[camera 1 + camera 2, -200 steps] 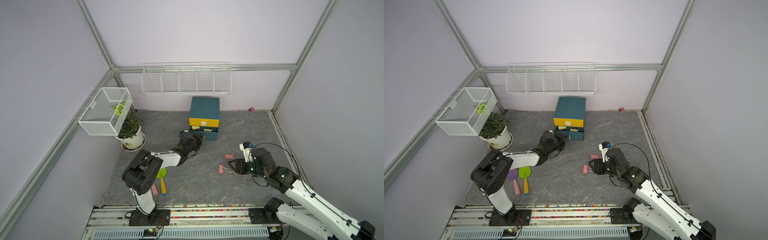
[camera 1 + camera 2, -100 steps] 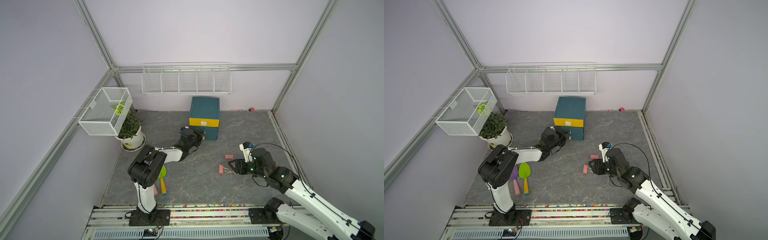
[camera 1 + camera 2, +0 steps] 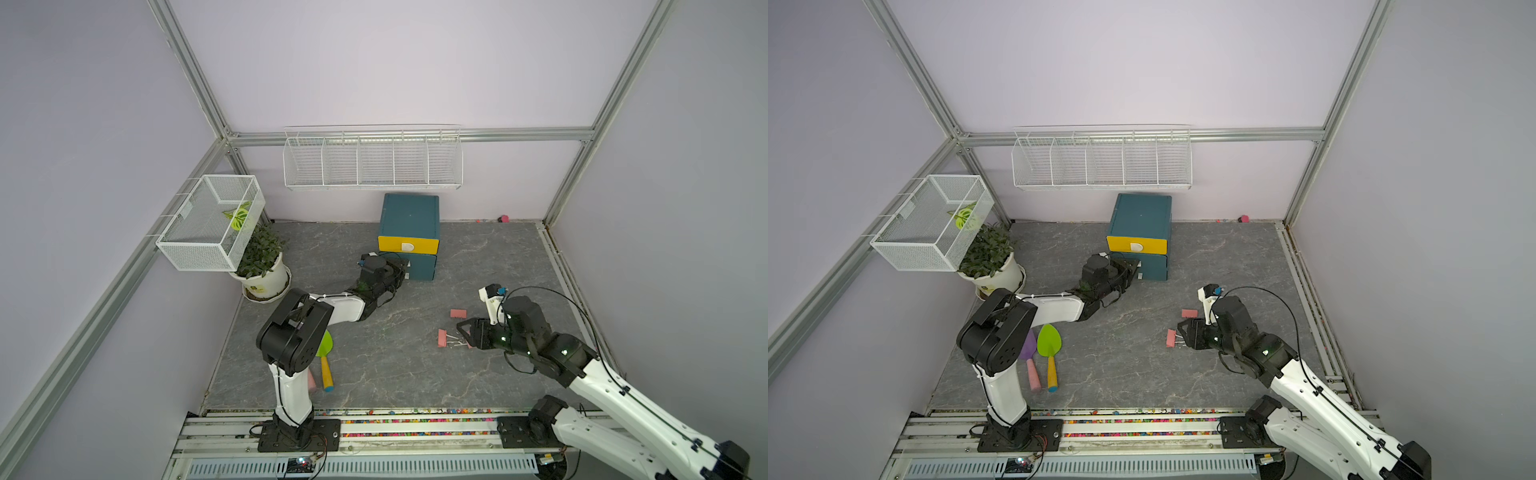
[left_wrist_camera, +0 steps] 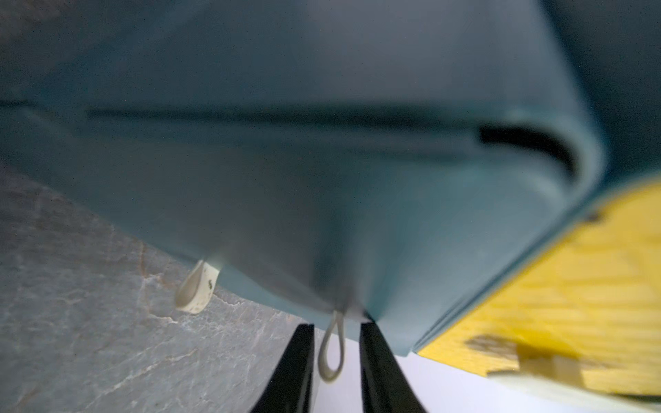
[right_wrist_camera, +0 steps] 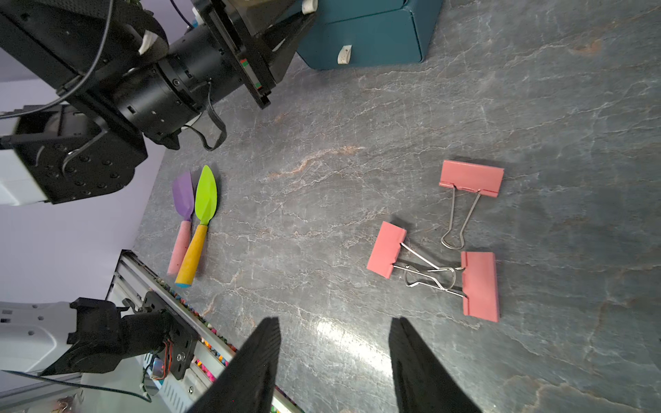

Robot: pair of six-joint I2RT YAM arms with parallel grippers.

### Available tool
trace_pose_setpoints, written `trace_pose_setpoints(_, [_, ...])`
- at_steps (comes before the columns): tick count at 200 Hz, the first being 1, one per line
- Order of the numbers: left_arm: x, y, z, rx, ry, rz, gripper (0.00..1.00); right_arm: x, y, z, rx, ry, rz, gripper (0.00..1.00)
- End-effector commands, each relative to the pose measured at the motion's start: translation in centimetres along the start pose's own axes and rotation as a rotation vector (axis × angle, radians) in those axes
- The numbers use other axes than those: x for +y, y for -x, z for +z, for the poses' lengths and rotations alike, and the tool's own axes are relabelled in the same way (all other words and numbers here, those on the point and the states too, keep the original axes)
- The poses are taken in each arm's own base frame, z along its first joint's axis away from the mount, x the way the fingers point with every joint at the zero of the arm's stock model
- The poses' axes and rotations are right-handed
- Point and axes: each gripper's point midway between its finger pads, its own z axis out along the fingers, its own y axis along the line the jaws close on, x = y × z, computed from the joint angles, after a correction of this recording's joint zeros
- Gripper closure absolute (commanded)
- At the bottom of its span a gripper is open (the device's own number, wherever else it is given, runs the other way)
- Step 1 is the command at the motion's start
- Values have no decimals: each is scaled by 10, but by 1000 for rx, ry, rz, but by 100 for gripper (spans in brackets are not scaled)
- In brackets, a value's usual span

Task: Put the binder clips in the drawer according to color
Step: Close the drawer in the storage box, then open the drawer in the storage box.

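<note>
On the table [image 3: 374, 374], pink binder clips [image 3: 442, 337] lie loose just ahead of the right hand [image 5: 334, 321], at its nine o'clock in both top views; its jaws stand apart, empty. The left hand [image 4: 335, 332], jaws parted, flanks a white pull [image 4: 331, 352] on the drawer [image 3: 409, 216].

The grey, veined surface [image 3: 374, 374] carries a teal drawer cabinet [image 3: 409, 216] at the back and a plant pot [image 3: 262, 282] by the left wall. A purple trowel [image 3: 1030, 350] and a green trowel [image 3: 1049, 340] lie side by side near the front. On the right lie three pink clips: a first clip [image 5: 386, 249] and a second clip [image 5: 480, 282] with wire handles crossed, and a third clip [image 5: 470, 177] just beside them. A small pink thing [image 3: 503, 218] sits at the back wall.
</note>
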Motion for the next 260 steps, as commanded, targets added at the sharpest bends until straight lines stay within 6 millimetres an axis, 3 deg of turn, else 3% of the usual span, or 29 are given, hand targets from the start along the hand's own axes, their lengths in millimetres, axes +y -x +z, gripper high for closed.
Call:
trace_pose_setpoints(1, [16,2,-5,-7,22,-11,64,-7,-2,3,-9,-22,2,44])
trace_pose_setpoints(47, [48,-1,-3,-2,62,-48,67,-8,-3,4,-8,-26,3,44])
trace_pose_setpoints(112, [71,-3,5,-1,117,-57,70,-10,-2,3,-9,-34,2,44])
trace_pose_setpoints(160, [72,-2,19,8,101,-63,69,-10,-2,2,-7,-36,2,44])
trace_pose_setpoints(260, [64,0,30,5,72,-64,67,-11,-3,3,-4,-41,3,44])
